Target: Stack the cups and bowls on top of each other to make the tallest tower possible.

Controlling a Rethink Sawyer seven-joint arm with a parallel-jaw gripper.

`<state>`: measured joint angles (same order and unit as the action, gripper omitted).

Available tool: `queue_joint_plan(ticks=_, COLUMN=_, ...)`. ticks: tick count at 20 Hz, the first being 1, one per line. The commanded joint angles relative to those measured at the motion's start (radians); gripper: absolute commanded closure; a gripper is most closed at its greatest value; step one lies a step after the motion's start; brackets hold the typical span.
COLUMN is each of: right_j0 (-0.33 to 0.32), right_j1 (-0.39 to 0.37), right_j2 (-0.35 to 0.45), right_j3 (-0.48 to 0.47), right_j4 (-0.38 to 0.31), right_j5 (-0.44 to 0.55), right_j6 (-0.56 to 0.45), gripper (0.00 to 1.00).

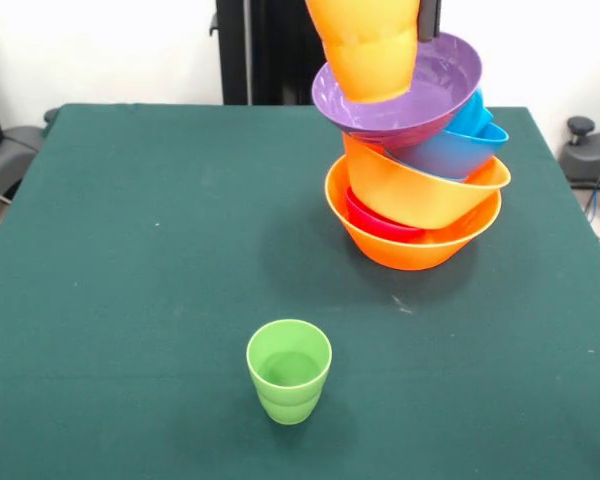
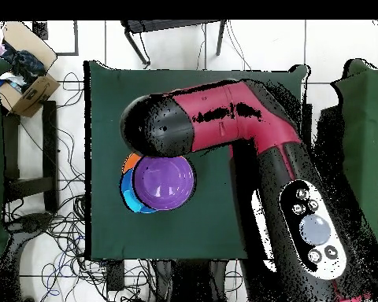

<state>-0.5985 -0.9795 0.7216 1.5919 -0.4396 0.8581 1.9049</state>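
The claw itself is only partly exposed: in the front view a dark finger is seen beside an orange cup descending from the top edge, and in the overhead view the red and black arm covers the area above the tower. The claw is closed on the orange cup. The orange cup is shown upright, its base lowered into or just above the wide purple bowl, which forms the top of the tower; contact between cup and bowl cannot be confirmed. Directly beneath the purple bowl, blue bowls are nested and protrude to the right side of the front view. Below these, a tilted orange bowl is seated, followed by a small red bowl, and the whole pile is carried by a large orange base bowl resting on the green tabletop. The pile is seen to lean, with the upper bowls tilted. In the overhead view the purple bowl is seen partly under the arm's rounded end, with blue and orange rims showing at its left edge. A green cup stands upright and alone on the tabletop, well apart from the tower and toward the camera side in the front view.
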Motion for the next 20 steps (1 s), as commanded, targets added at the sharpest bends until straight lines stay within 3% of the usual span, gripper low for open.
queue_joint_plan(ticks=1, right_j0=-0.021, right_j1=-0.009, right_j2=0.067, right_j3=0.194, right_j4=-0.032, right_j5=0.058, right_j6=-0.288, gripper=1.0)
queue_joint_plan(ticks=12, right_j0=-0.038, right_j1=-0.026, right_j2=0.093, right_j3=0.315, right_j4=-0.054, right_j5=-0.042, right_j6=-0.182, gripper=1.0)
queue_joint_plan(ticks=20, right_j0=-0.033, right_j1=-0.028, right_j2=0.079, right_j3=0.348, right_j4=-0.068, right_j5=-0.064, right_j6=-0.131, gripper=1.0)
